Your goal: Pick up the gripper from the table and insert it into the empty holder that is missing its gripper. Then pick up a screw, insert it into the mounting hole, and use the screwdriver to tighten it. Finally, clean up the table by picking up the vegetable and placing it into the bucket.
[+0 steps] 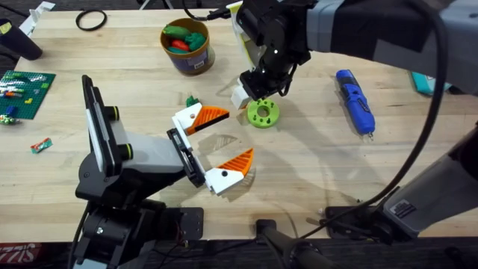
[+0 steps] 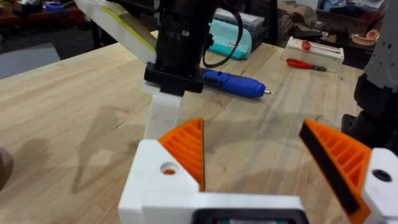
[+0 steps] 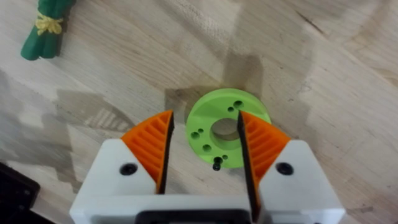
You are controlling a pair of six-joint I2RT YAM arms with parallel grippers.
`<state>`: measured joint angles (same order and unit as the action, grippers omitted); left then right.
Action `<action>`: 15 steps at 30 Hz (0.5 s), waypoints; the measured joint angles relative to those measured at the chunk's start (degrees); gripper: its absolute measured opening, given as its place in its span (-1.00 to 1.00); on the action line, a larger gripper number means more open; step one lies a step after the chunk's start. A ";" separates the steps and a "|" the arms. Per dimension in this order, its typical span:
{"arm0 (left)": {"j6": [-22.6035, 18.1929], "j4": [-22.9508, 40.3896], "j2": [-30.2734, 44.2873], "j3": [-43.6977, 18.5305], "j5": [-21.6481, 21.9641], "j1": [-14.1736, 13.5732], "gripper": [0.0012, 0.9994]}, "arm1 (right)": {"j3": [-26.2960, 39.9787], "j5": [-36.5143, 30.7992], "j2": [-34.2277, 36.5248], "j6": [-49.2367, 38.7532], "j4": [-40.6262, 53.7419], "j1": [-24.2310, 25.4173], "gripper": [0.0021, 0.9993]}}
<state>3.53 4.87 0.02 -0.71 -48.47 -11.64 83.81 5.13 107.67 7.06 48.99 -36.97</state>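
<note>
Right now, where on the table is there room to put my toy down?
Bare wood lies between the lime disc and the screwdriver, and left of the bucket. It is crowded around the disc, where the right claw hovers.

Screwdriver point(image 2: 234, 84) beyond wide-spread gripper point(image 2: 273, 158)

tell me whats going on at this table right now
The right gripper hangs open right over a lime-green round disc with holes on the light wooden plank table, holding nothing. The left gripper waits open nearby, also empty. The bright blue pen-shaped screwdriver lies untouched, and the small dark-green toy vegetable is still on the table, not in the tan-yellow bucket.
</note>
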 joint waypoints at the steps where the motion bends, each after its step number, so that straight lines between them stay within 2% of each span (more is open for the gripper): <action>1: -0.02 -0.12 0.04 0.00 0.00 0.00 0.97 | 0.00 0.06 0.10 0.09 0.00 0.00 0.23; 9: 0.00 -0.16 0.04 0.00 0.04 0.00 0.97 | 0.07 0.01 -0.92 0.16 4.34 0.13 0.23; 15: 0.00 -0.16 0.02 0.00 0.02 0.00 0.97 | 0.20 -1.03 -9.79 0.10 7.82 0.09 0.23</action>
<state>3.53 4.71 0.03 -0.71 -48.45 -11.64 84.01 4.10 97.88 7.16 56.81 -36.88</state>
